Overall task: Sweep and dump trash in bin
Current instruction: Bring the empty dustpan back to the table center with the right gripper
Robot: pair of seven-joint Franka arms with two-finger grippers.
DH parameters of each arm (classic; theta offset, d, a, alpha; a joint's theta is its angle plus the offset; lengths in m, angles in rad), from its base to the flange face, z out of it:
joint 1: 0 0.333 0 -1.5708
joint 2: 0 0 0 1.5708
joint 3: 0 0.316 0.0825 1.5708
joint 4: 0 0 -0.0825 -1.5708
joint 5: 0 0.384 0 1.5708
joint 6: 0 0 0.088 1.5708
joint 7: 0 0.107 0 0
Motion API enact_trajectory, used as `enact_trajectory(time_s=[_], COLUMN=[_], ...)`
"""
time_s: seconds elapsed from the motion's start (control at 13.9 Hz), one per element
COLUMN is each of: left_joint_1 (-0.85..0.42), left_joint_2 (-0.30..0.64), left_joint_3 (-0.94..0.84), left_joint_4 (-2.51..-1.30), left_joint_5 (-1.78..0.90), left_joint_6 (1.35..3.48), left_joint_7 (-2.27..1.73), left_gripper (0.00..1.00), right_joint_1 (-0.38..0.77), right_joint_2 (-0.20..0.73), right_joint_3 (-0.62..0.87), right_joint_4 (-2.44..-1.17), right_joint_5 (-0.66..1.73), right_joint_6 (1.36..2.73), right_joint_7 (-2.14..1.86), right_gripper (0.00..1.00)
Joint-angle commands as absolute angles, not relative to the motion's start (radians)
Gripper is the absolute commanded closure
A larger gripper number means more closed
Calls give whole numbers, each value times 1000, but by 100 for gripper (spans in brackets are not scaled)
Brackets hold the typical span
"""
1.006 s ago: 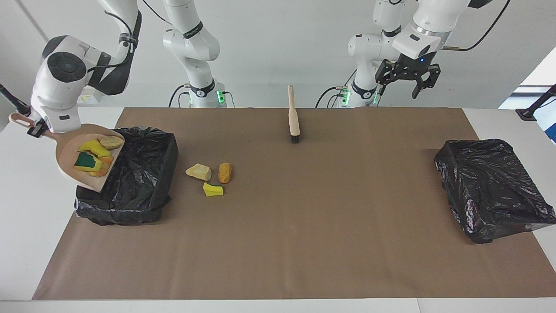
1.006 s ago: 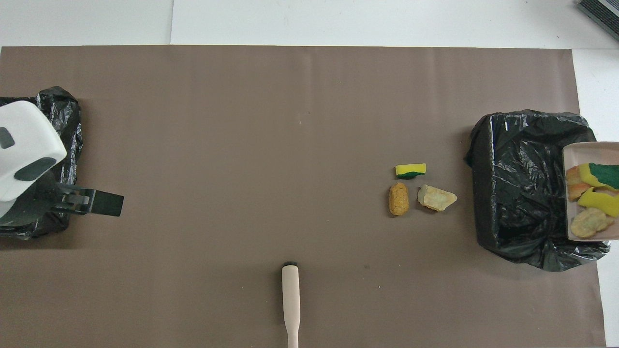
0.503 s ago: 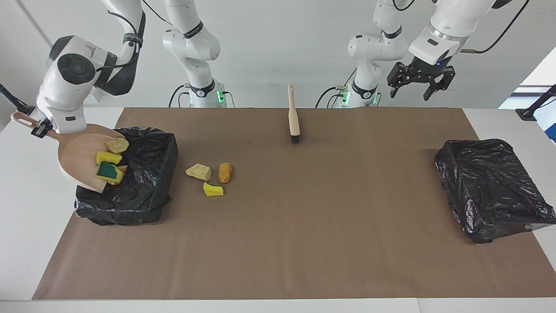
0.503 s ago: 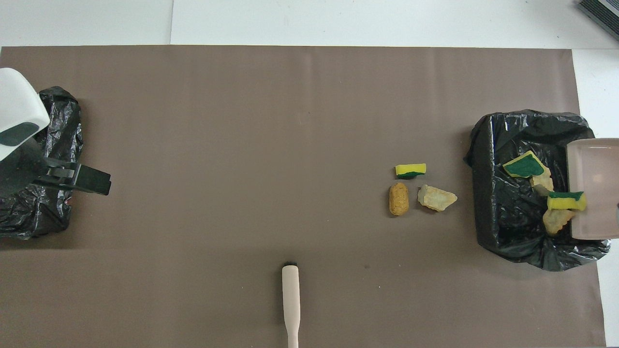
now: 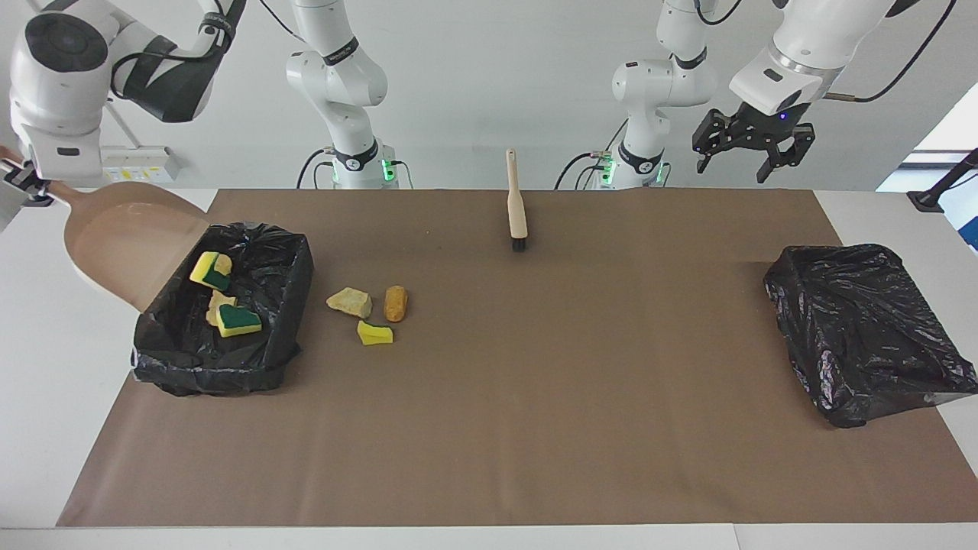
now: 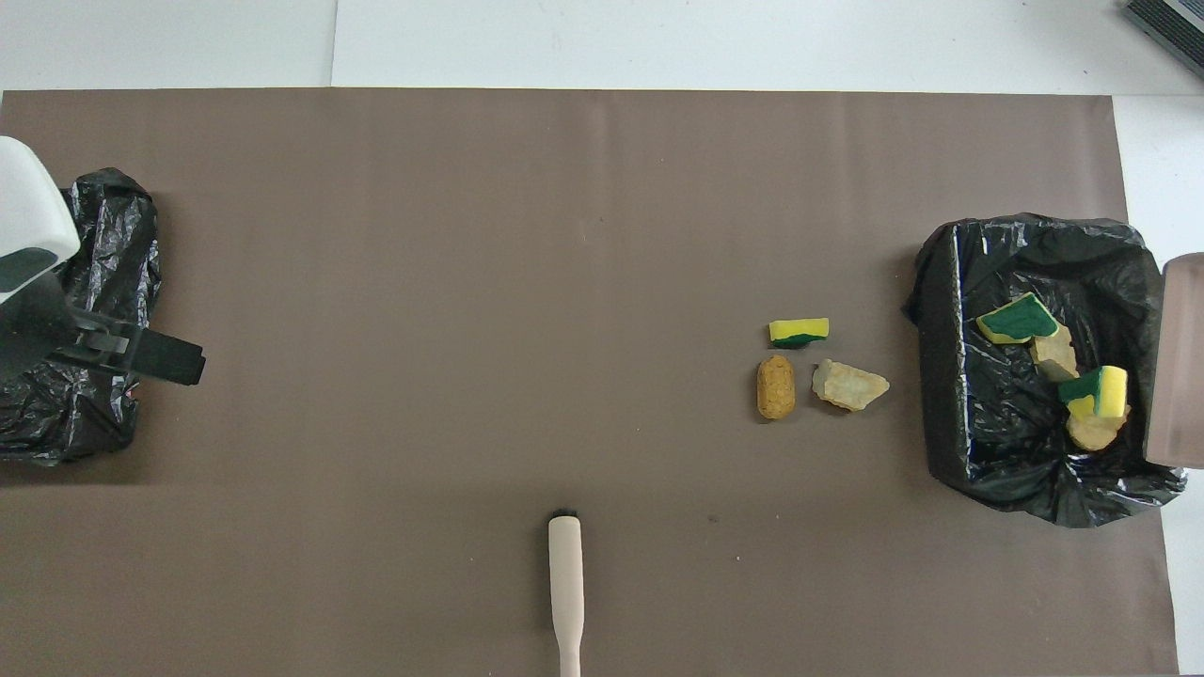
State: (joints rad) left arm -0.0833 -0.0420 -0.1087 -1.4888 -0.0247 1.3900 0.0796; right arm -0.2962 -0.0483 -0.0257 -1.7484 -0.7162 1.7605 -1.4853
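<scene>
The right gripper (image 5: 23,183) has its jaws closed on the empty dustpan (image 5: 126,241), tipped over the bin (image 5: 294,305) holding four scraps (image 5: 229,317), the left gripper (image 5: 752,149) waits with jaws open, and three scraps (image 5: 370,309) lying on the counter (image 5: 535,382) beside the bin could get forgotten.

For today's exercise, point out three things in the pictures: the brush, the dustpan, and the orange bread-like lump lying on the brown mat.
brush (image 5: 517,206), facing view, on its beige handle.
dustpan (image 5: 122,241), facing view, on the bare inside of its pan.
orange bread-like lump (image 6: 776,386), overhead view, on its middle.
</scene>
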Motion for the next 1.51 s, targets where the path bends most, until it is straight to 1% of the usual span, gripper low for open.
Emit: enact_trajectory(time_s=[0.0,0.14,0.22,0.43,0.65,0.86,1.08,1.22,1.37,1.44], left_joint_1=[-69,-69,-68,-67,-69,-69,-69,-69,-69,-69], left_joint_2=[-49,-51,-51,-58,-60,-66,-66,-66,-66,-66], left_joint_3=[-115,-115,-115,-112,-110,-109,-109,-109,-109,-109], left_joint_4=[-1479,-1480,-1480,-1491,-1493,-1503,-1503,-1505,-1503,-1503], left_joint_5=[-15,-15,-15,-15,-15,-15,-15,-15,-15,-15], left_joint_6=[1364,1362,1361,1359,1359,1359,1359,1359,1361,1361], left_joint_7=[100,98,98,98,97,97,97,97,97,97], left_gripper=[0,0,0,0,0,0,0,0,0,0], right_joint_1=[-299,-273,-240,-93,55,159,308,333,423,445], right_joint_2=[-58,-64,-64,-71,-45,30,159,233,309,340], right_joint_3=[-11,3,20,55,60,60,60,60,61,66], right_joint_4=[-1723,-1730,-1735,-1736,-1738,-1729,-1710,-1634,-1582,-1568], right_joint_5=[-585,-494,-459,-375,-282,-181,-105,6,20,29], right_joint_6=[1701,1662,1643,1577,1578,1634,1736,1775,1807,1850], right_joint_7=[-1404,-1242,-1139,-744,-371,-12,361,475,628,687], right_gripper=[100,100,100,100,100,100,100,100,100,100])
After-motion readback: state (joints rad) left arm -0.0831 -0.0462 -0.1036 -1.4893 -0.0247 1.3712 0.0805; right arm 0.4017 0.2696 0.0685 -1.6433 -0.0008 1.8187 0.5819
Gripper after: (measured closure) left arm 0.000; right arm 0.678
